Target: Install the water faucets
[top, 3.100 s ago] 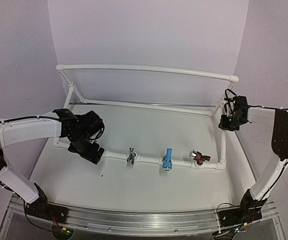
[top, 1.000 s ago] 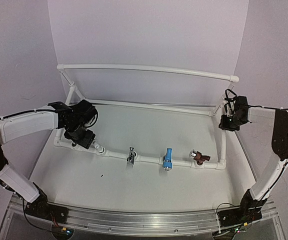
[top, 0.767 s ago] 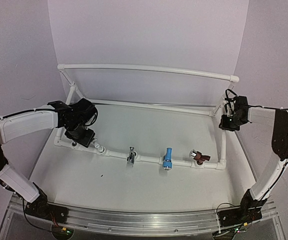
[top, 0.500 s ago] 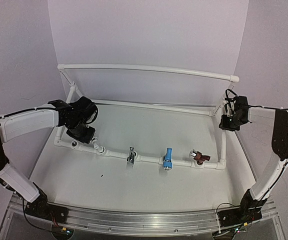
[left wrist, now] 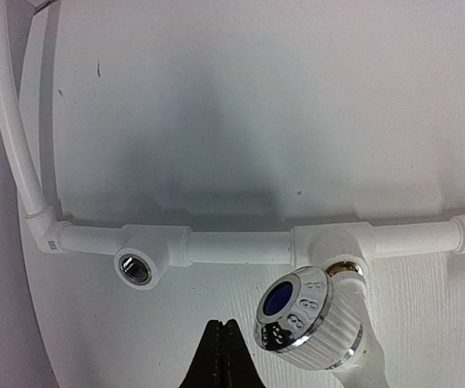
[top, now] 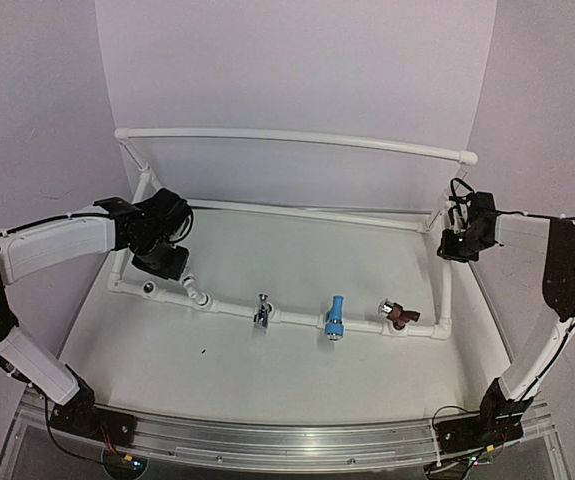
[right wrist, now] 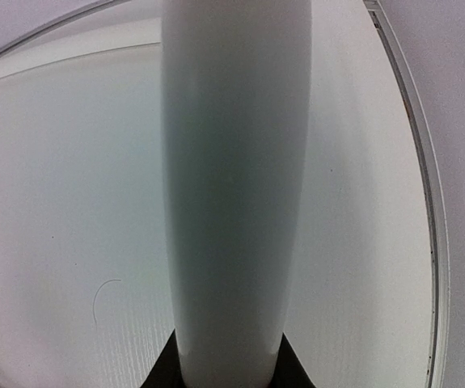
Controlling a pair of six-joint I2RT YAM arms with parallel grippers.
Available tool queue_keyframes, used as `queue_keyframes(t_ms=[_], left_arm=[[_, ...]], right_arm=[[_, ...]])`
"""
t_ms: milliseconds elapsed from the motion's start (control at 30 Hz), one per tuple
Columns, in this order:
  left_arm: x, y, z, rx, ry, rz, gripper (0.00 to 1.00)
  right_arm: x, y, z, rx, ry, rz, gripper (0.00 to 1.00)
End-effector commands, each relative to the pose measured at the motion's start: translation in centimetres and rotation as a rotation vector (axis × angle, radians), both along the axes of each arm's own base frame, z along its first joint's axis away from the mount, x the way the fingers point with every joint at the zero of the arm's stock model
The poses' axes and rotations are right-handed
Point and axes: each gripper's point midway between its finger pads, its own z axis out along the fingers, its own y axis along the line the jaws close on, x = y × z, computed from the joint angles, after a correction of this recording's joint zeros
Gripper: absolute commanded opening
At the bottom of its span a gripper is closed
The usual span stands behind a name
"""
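The left end effector (top: 170, 265) hovers just beyond the frame's (top: 287, 137) near rail at its left end. Its fingers are pressed together and hold nothing. The right end effector (top: 450, 243) pinches the frame's right side rail.

The white faucet (top: 195, 292) stands in the second socket from the left. The chrome faucet (top: 263, 310), blue faucet (top: 335, 318) and brown faucet (top: 397, 315) stand in the sockets to its right. The leftmost socket (top: 149, 289) is bare.

The step in hand looks like finishing the white faucet's seating, since a ring of brass thread shows at its base. To do it well, the left fingers should spread and come down square around the faucet's body, then turn it about the socket's own axis. A sideways push could cross the thread or drag the frame over the bench (top: 297, 390). The right grip should hold the frame firm against the twist.

The left wrist view shows what the top view cannot resolve:
- the brass thread on the white faucet
- the blue dot on its chrome cap
- the metal thread inside the bare socket

Only the top view shows the other three faucets and both arms together. The right wrist view shows little but the rail between dark fingers, which confirms that grip.
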Motion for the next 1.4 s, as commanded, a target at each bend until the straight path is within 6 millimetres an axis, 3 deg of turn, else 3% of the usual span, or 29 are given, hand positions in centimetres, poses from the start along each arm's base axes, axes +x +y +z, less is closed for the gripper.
queue_keyframes(t_ms=[0,333,800,1167,1367], left_arm=[[0.4,0.6,-0.1,-0.021,-0.009,0.067,0.00],[0.0,-0.3,-2.4,-0.066,0.065,0.088,0.00],[2.1,-3.2,-0.4,-0.170,0.002,0.008,0.00],[2.1,-4.9,0.6,-0.198,-0.013,-0.071,0.00],[1.7,-6.8,0.9,-0.158,-0.028,-0.155,0.00]], right_arm=[[-0.7,-0.9,0.3,-0.096,0.011,0.062,0.00],[-0.9,-0.9,0.0,-0.097,0.020,0.064,0.00],[-0.9,-0.9,-0.3,-0.097,0.025,0.072,0.00],[-0.9,-0.8,-0.6,-0.091,0.032,0.071,0.00],[-0.8,-0.8,-0.3,-0.088,0.027,0.071,0.00]])
